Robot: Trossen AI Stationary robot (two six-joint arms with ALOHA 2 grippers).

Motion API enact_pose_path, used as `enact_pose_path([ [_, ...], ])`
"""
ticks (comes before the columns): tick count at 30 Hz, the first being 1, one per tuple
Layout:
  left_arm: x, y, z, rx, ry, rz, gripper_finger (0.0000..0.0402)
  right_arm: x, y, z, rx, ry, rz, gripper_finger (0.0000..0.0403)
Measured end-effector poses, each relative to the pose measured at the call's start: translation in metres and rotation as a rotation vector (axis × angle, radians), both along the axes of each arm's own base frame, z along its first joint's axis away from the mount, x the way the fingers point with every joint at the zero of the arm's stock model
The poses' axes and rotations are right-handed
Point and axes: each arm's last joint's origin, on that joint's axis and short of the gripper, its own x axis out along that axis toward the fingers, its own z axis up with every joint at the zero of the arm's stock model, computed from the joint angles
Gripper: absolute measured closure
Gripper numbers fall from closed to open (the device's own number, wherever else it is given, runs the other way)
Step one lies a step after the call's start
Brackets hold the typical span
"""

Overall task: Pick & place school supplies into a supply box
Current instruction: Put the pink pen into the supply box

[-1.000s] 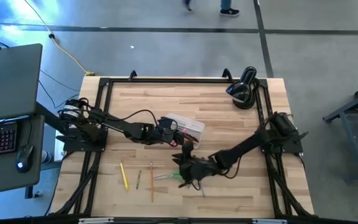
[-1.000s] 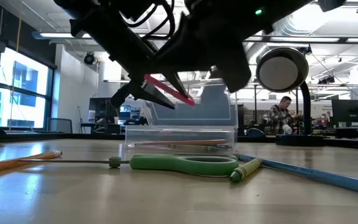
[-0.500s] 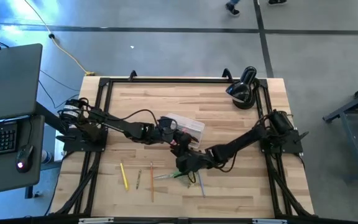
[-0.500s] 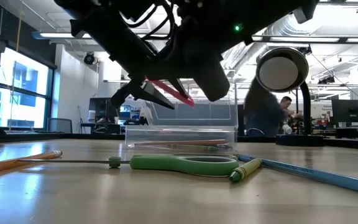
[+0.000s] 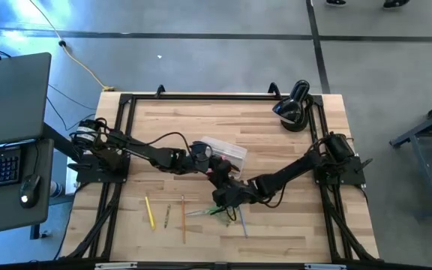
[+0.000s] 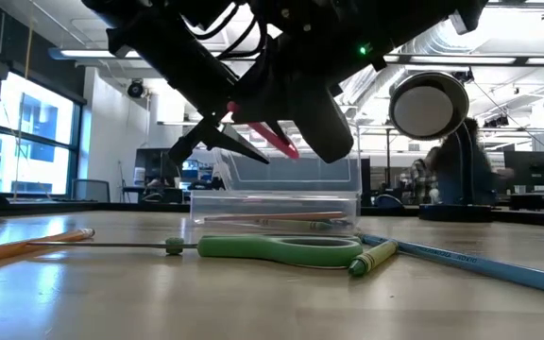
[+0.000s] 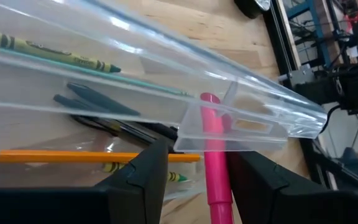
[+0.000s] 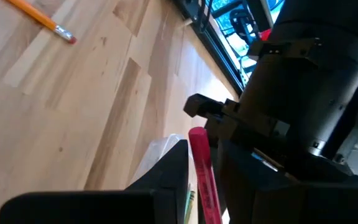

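1. Box first: the clear supply box [image 5: 223, 154] sits near the table's [image 5: 276, 217] middle, its lid raised. In the left wrist view it holds a yellow-green crayon [image 7: 48, 53], an orange pencil [image 7: 73, 157] and some dark pens [image 7: 98, 109].
2. The left gripper [image 5: 214, 169] hangs just beside the box's near edge, fingers part open around a pink pen [image 7: 215, 163]. The pen's tip pokes up against the clear wall of the box.
3. The right gripper [image 5: 226, 195] is right next to the left one, above the scissors. The right wrist view shows the same pink pen [image 8: 202, 171] between its own dark fingers [image 8: 166, 180], and only the right gripper appears to hold it; I cannot tell how firmly the right one grips.
4. In the low view the pink pen [image 6: 274, 138] is tilted in the air, in front of the box.
5. Green-handled scissors [image 6: 272, 248] lie flat on the wood, with a green crayon [image 6: 371, 257] and a blue pencil [image 6: 470, 262] beside them.
6. A yellow pencil [image 5: 150, 212], a short dark one [image 5: 167, 216] and an orange pencil [image 5: 184, 219] lie apart to the left of the scissors.
7. A black rounded device [image 5: 294, 105] stands at the far right corner.
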Motion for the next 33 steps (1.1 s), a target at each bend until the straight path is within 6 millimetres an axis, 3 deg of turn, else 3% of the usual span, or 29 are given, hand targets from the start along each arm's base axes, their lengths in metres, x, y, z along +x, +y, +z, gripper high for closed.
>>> enact_pose_path([
  [6,0.0,0.0,0.0,-0.001,-0.002,0.004,0.0211,0.001,0.0,0.001,0.009,-0.017,-0.004,0.0341],
  [13,0.0,0.0,-0.001,-0.001,0.007,0.002,0.0211,0.0,0.003,0.002,0.006,-0.021,-0.004,0.0394],
  [19,0.001,0.0,0.001,-0.002,-0.02,0.002,0.0211,-0.004,0.01,-0.002,0.041,0.004,0.021,0.0392],
  [24,0.001,-0.001,0.002,-0.009,-0.019,-0.014,0.0211,-0.008,0.006,-0.006,-0.032,0.037,-0.075,0.0395],
  [33,0.002,-0.002,0.001,-0.028,-0.015,-0.049,0.0211,-0.017,0.005,-0.014,-0.005,0.084,-0.146,0.0398],
])
